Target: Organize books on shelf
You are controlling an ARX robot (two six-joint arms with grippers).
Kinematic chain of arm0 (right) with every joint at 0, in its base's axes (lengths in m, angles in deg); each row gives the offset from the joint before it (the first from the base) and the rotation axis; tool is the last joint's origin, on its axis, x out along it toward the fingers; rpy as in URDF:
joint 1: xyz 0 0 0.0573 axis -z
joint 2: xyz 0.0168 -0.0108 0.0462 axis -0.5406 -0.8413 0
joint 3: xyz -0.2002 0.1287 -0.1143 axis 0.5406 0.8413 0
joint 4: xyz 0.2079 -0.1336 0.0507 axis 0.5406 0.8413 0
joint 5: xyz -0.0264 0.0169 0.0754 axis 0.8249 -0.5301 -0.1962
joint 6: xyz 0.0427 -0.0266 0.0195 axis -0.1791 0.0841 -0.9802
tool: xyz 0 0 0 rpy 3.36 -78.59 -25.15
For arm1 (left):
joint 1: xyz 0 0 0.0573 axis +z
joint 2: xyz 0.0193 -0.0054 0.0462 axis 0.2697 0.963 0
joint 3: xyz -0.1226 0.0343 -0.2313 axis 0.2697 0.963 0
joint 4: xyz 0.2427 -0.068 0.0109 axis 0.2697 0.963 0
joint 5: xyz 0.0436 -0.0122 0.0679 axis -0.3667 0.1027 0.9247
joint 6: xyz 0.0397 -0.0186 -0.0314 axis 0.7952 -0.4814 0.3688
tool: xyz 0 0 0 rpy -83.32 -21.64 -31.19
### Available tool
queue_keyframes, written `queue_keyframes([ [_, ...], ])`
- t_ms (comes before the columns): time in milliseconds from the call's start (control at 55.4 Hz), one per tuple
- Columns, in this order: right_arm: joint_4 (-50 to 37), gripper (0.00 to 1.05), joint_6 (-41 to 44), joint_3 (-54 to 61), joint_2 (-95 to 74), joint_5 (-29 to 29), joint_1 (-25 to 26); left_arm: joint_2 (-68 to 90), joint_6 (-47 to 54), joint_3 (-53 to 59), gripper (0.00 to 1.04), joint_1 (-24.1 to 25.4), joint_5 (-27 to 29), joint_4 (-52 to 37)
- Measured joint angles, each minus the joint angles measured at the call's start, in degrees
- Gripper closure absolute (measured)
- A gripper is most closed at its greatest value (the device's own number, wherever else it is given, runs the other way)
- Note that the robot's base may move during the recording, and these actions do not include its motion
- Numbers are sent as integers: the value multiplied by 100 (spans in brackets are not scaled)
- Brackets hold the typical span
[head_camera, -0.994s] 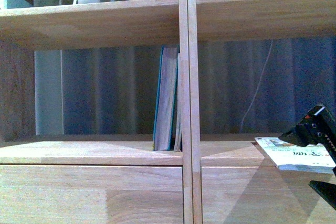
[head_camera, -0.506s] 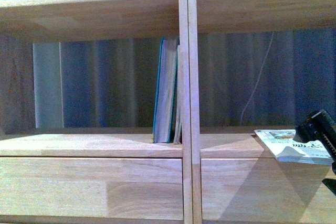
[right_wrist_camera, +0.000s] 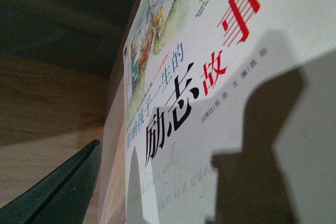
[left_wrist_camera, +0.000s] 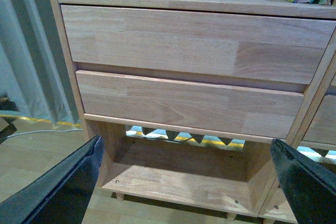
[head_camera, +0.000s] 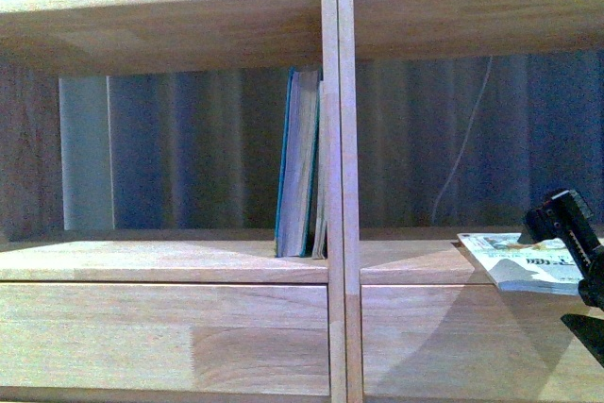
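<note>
While the paperback point(head_camera: 514, 260) lies flat on the shelf point(head_camera: 189, 30), right of the post point(head_camera: 338, 139), the step in hand looks like getting a grip on it so it can be stood up. The right hand point(head_camera: 564, 280) is at the end far from the post. Its fingers are spread, one over the cover and one lower down and apart from the book, so nothing is pinched yet.

To do this well, I would close squarely on that far end, deep enough that the thin book cannot droop or slip. Then lift clear of the board, turn the book on edge, and carry it across the post to the teal books point(head_camera: 297, 167).

The paperback's cover point(right_wrist_camera: 220, 103) faces up. Its long axis seems to run sideways along the board, with one end pointing at the post. The teal books stand upright just left of the post, leaning against it.

The left hand point(left_wrist_camera: 186, 148) is spread wide and holds nothing. It faces the drawers point(left_wrist_camera: 184, 40) left of the post.
</note>
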Motion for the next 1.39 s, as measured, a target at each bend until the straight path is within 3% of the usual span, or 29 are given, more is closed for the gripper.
queue_keyframes([
  [54,-4,9,-37,-15,-15,79,-20,0,0,0,7,0,2,0],
  [289,-7,44,-52,-66,-15,409,-28,0,0,0,7,0,0,0],
  [632,-98,95,-254,-74,48,365,9,0,0,0,7,0,2,0],
  [994,-262,97,-935,72,337,83,144,0,0,0,7,0,2,0],
  [1030,-275,97,-990,98,396,31,157,57,33,-11,7,92,-328,28],
  [1102,-319,97,-1073,138,520,-55,197,428,68,-103,7,629,-1696,-96],
  [1192,-372,97,-1163,199,730,-243,223,1257,-42,-389,7,1390,-3257,-881],
  [1265,-407,97,-1180,223,859,-391,229,1851,-131,-713,7,1644,-3895,-1528],
  [1391,-542,97,-1266,289,1121,-695,234,2929,-452,-1298,7,1762,-4509,-2533],
])
